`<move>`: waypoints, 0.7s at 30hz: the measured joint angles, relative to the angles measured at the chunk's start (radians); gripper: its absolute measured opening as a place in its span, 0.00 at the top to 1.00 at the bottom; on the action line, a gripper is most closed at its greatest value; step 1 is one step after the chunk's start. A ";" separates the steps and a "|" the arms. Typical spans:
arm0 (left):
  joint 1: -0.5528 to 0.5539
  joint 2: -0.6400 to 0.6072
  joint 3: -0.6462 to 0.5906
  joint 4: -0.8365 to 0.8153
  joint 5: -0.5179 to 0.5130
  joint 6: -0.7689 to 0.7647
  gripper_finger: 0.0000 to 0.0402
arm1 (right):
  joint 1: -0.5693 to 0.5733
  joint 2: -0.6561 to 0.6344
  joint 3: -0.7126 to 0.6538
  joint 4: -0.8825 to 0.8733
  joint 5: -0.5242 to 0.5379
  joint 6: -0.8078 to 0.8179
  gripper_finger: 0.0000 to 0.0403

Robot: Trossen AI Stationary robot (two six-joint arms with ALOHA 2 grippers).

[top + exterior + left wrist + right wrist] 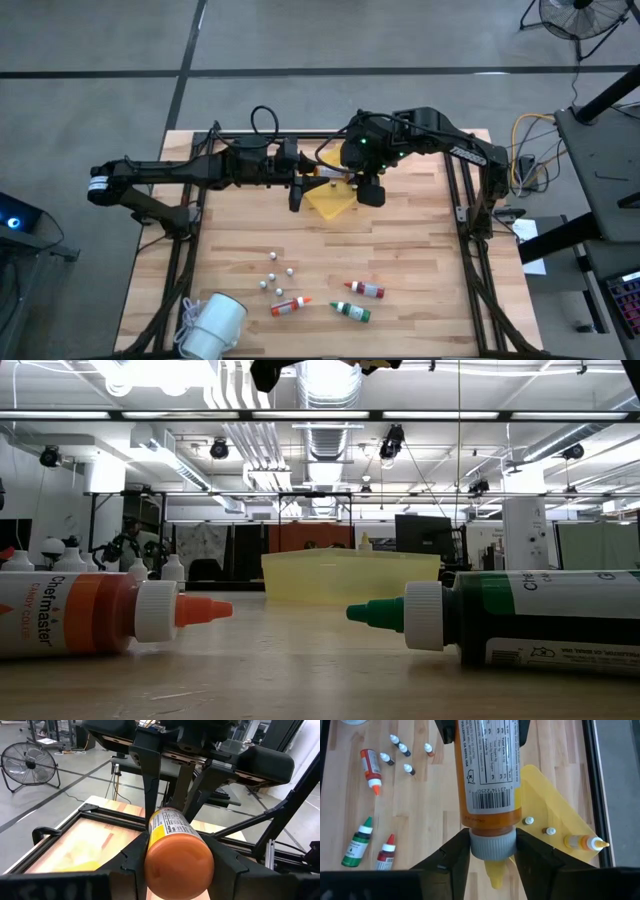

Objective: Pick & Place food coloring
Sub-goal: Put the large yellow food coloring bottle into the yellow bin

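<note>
Both of my claws meet on one bottle above the yellow tray [330,200], at the upper middle of the overhead frame. My left gripper [172,865] is clamped round the base end of the yellow food coloring bottle [175,842], whose orange-toned bottom fills the lower centre of my left wrist picture. My right gripper [492,852] has its fingers either side of that same bottle's grey collar [492,842], touching it, with the yellow tip pointing sideways.

Inside the tray, at the lower right of my right wrist picture, another yellow-capped bottle [582,841] stands upright.

Lower down the overhead frame, on the bare wood, lie the orange-capped bottle [289,306], the red-capped bottle [366,289] and the green-capped bottle [352,312], well apart from the tray. Just above them sits a scatter of small white-capped bottles [272,275]. A white cup [213,326] lies tipped over at the lower left.
</note>
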 joint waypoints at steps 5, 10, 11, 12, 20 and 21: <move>0.000 0.000 0.000 0.005 0.002 -0.009 0.70 | 0.000 -0.004 0.019 -0.002 0.000 0.003 0.63; 0.000 0.000 0.000 0.003 0.002 -0.009 0.70 | 0.000 -0.009 0.051 -0.006 0.002 0.023 0.59; 0.000 0.000 0.000 0.003 0.002 -0.009 0.70 | 0.000 -0.013 0.053 -0.008 0.002 0.023 0.59; 0.000 0.000 0.000 0.002 0.002 -0.009 0.70 | 0.000 -0.018 0.053 -0.012 0.003 0.022 0.58; 0.000 0.000 0.000 0.002 0.002 -0.009 0.70 | 0.001 -0.065 0.054 -0.050 0.037 0.024 0.53; 0.000 0.000 0.000 0.002 0.002 -0.011 0.70 | 0.002 -0.074 0.054 -0.050 0.037 0.026 0.52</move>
